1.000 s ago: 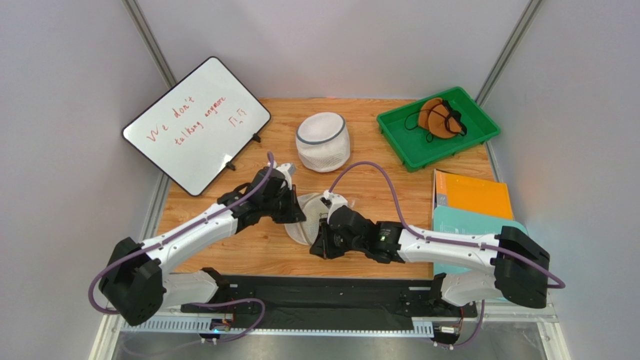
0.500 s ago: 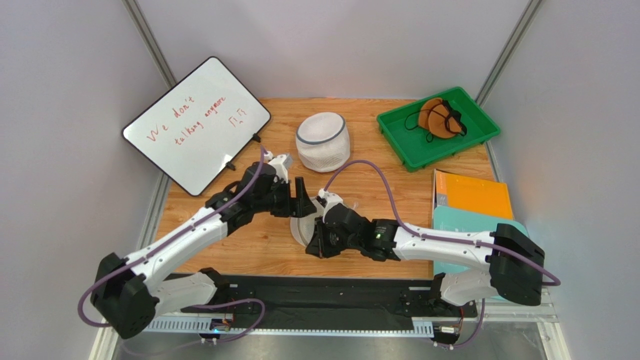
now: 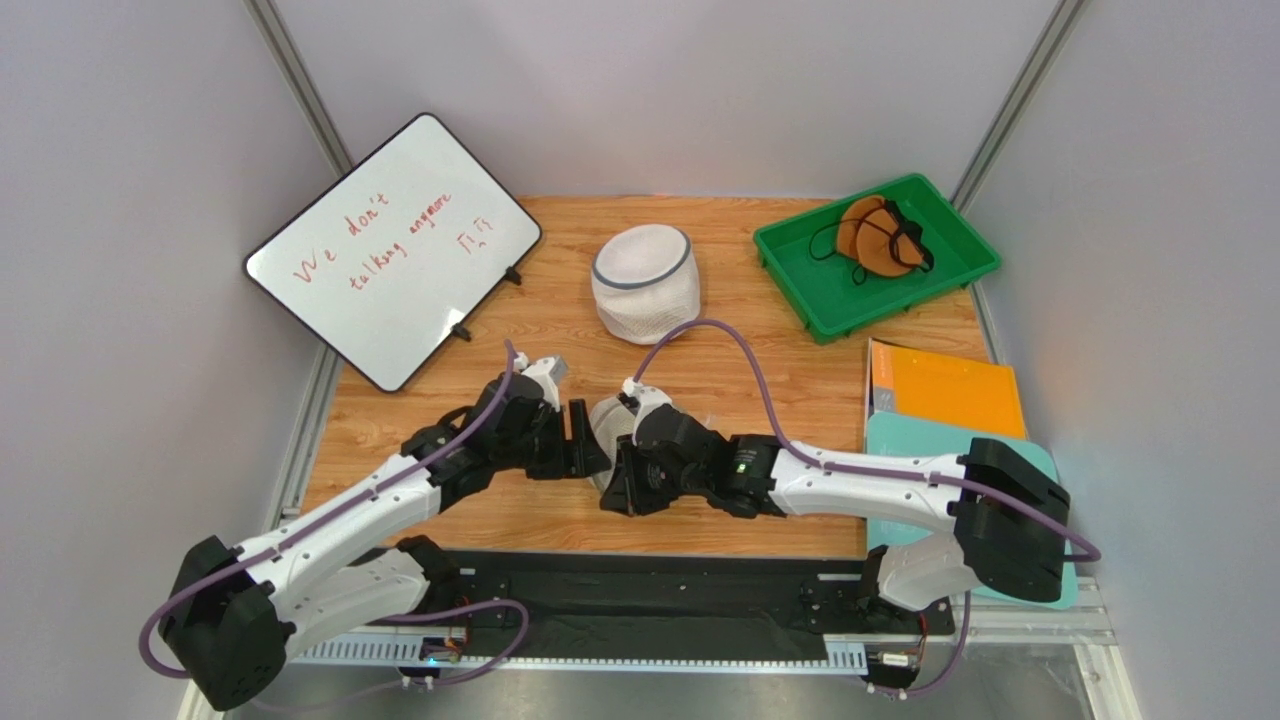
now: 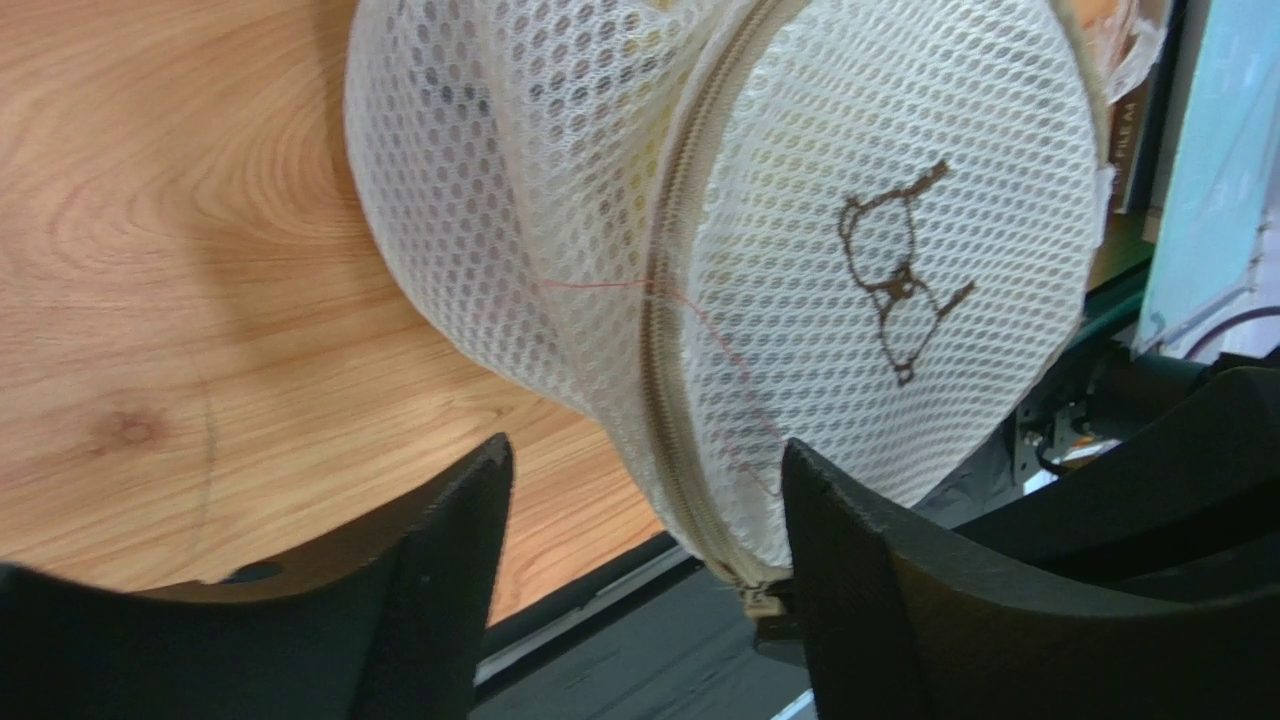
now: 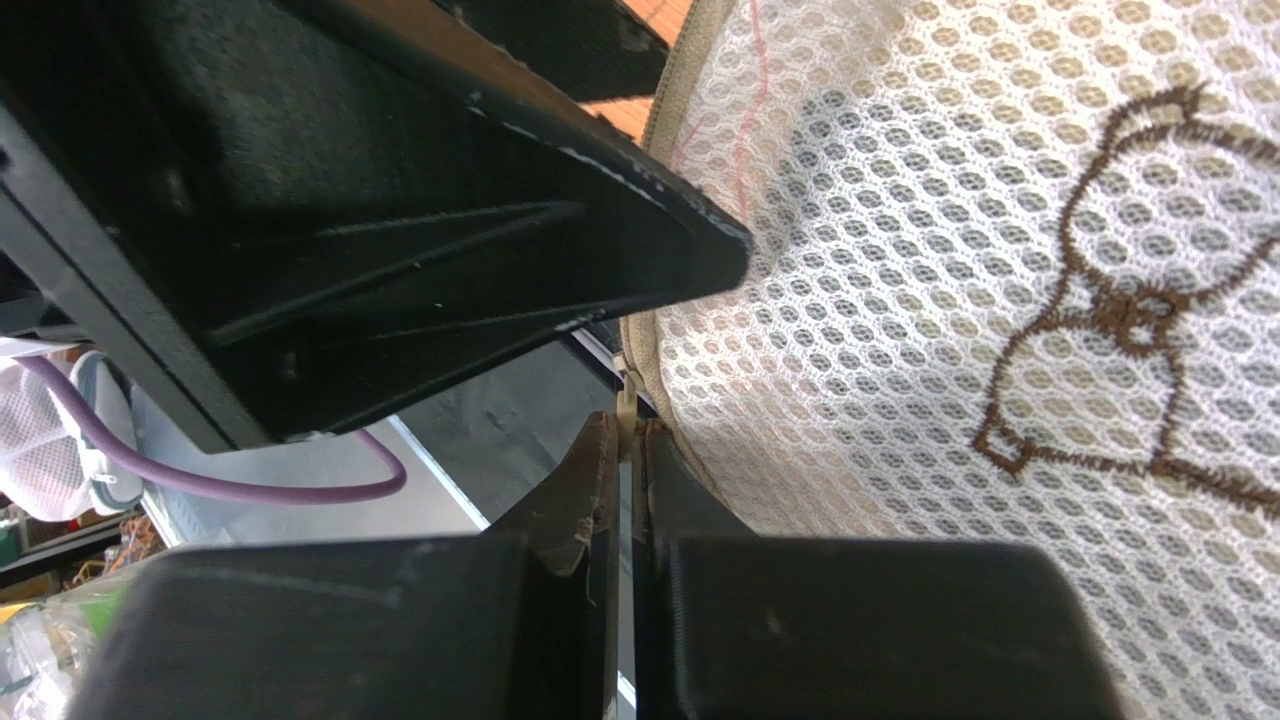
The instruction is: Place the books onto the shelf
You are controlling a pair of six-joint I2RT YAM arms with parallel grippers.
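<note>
Two books lie stacked at the table's right edge, an orange one (image 3: 947, 390) and a teal one (image 3: 920, 450), far from both grippers. No shelf is in view. Between the arms, a white mesh zip bag (image 3: 609, 420) with an embroidered figure (image 4: 902, 278) is propped up. My left gripper (image 3: 580, 438) stands open at the bag's left, its fingers either side of the bag's lower edge (image 4: 646, 465) without pinching it. The right gripper (image 3: 619, 477) is shut on the bag's zipper pull (image 5: 628, 402) at the seam.
A whiteboard (image 3: 394, 248) with red writing leans at the back left. A white mesh basket (image 3: 646, 282) stands at the back centre. A green tray (image 3: 804, 255) holding a brown item (image 3: 879, 233) sits at the back right.
The left gripper opened, released the mesh bag and drew back toward the near left. The right gripper stayed shut on the zipper pull and shifted a little left.
</note>
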